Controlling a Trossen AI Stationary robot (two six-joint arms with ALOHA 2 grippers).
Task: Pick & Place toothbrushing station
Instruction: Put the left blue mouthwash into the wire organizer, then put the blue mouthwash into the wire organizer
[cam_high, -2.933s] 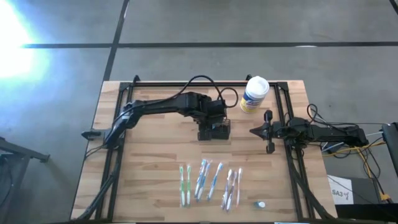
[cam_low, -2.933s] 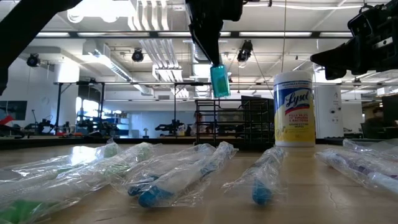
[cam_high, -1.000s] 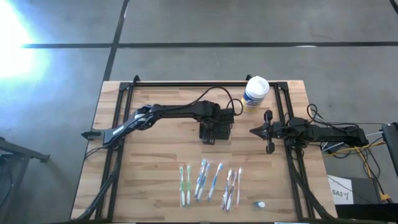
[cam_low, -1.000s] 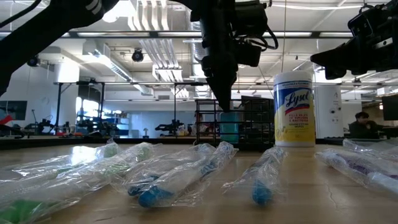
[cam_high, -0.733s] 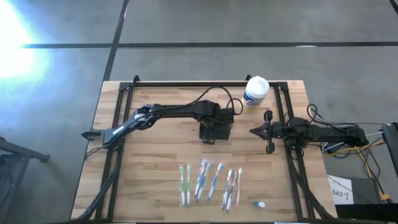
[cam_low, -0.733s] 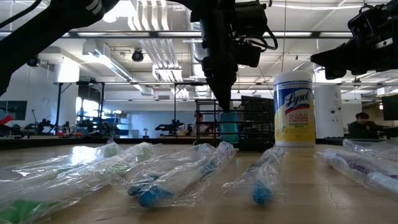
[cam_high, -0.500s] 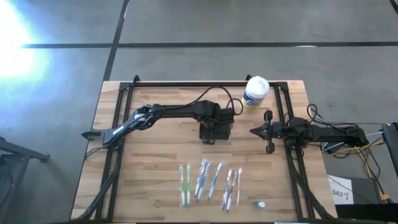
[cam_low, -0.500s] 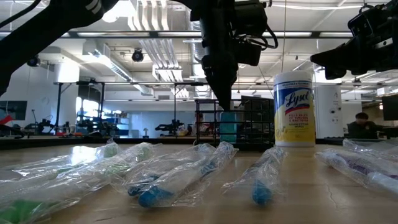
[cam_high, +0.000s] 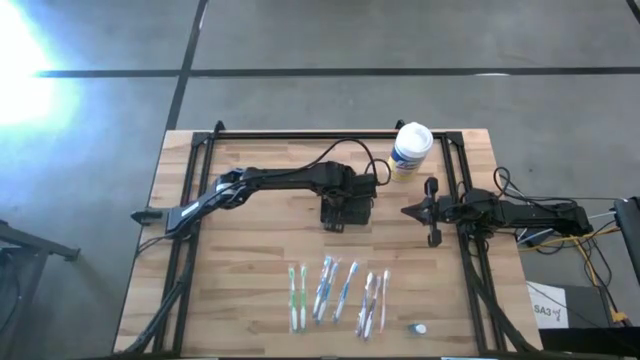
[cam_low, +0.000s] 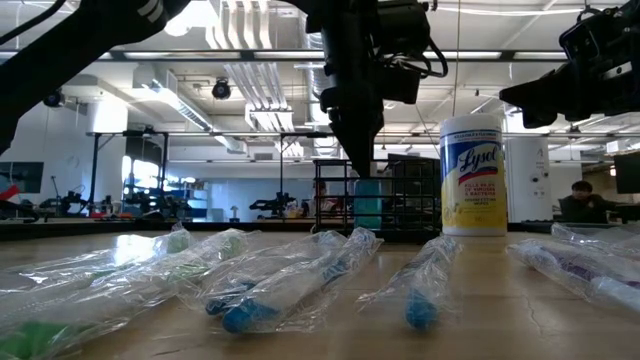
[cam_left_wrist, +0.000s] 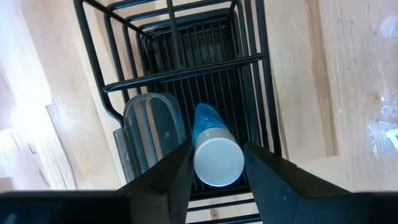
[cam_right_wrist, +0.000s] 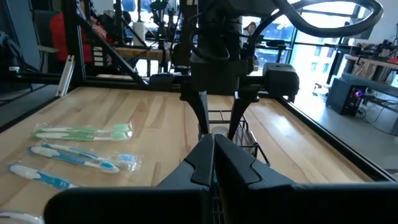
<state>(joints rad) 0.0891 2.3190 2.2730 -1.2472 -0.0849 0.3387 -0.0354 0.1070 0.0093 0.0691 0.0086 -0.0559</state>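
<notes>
The toothbrushing station, a black wire caddy (cam_high: 347, 212), stands on the table near its middle. In it stands a blue tube (cam_left_wrist: 208, 127), white cap (cam_left_wrist: 218, 162) up, next to a clear grey cup (cam_left_wrist: 149, 130). My left gripper (cam_left_wrist: 217, 158) points down over the caddy. It is open, with one finger close on each side of the cap. The low view shows the tube (cam_low: 368, 205) inside the caddy (cam_low: 400, 200) below this gripper (cam_low: 362, 160). My right gripper (cam_high: 408, 211) waits shut and level at the table's right side.
A white canister with a yellow label (cam_high: 410, 150) stands just behind and to the right of the caddy. Several plastic-wrapped toothbrushes (cam_high: 335, 295) lie in a row near the front edge, with a small round cap (cam_high: 420, 328) to their right. Black frame rails run along the table's sides.
My left gripper has stayed over the caddy and its fingers have parted a little from the tube. The tube stays upright inside the caddy.
</notes>
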